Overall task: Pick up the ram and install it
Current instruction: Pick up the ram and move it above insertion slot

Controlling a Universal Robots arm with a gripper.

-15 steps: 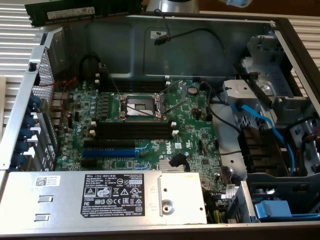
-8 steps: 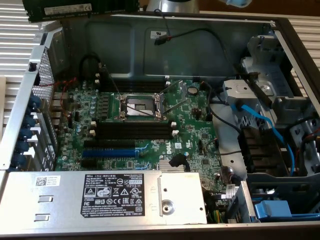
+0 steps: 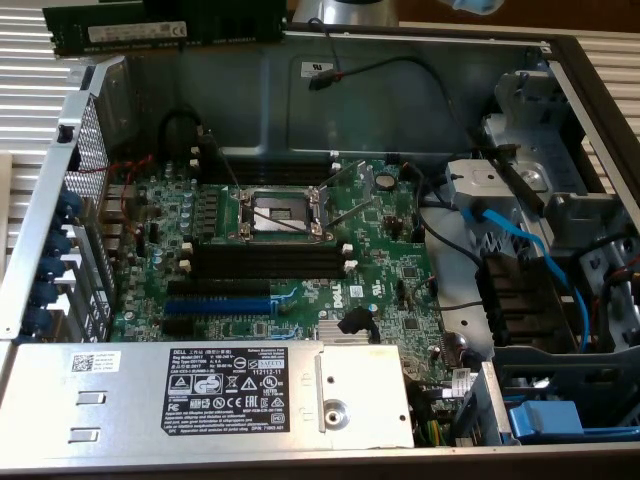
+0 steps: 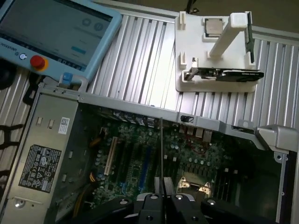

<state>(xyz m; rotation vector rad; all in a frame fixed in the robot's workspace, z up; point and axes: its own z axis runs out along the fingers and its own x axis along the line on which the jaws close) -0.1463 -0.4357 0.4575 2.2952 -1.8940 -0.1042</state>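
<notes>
One stick is in play: the ram (image 3: 120, 35). In the exterior view it hangs level and on edge, clamped in the pincer (image 3: 215, 15) well above the open case (image 3: 560, 60). Its labelled length juts out from the pincer towards the exterior view's left. Held on edge like that, I judge, the stick can meet a slot with its long edge rather than its flat face. Below the pincer and nearer the camera lies the board (image 3: 390, 270) with its black slots (image 3: 265, 262), which look empty between their white end clips. The blue slot (image 3: 215, 305) lies just past them, and the supply (image 3: 200, 395) is farther off again. The ram touches neither case nor board (it is well apart from both).

In the wrist view the pincer (image 4: 163, 205) has its fingers drawn nearly together, with only a narrow gap between them. The ram (image 4: 161, 149) fills that gap, seen edge-on as a thin line running straight out from the jaws. So the pincer is closed on the stick, gripping its two flat faces. A thin board offers nothing else to pinch, which likely explains the narrow opening. Beneath the pincer lies the board (image 4: 135, 163). Beyond the ram's far end, outside the case wall (image 4: 140, 105), sit a white tray (image 4: 187, 84) of parts and a pendant (image 4: 51, 32). As I read it, the ram is picked up and not yet seated.
</notes>
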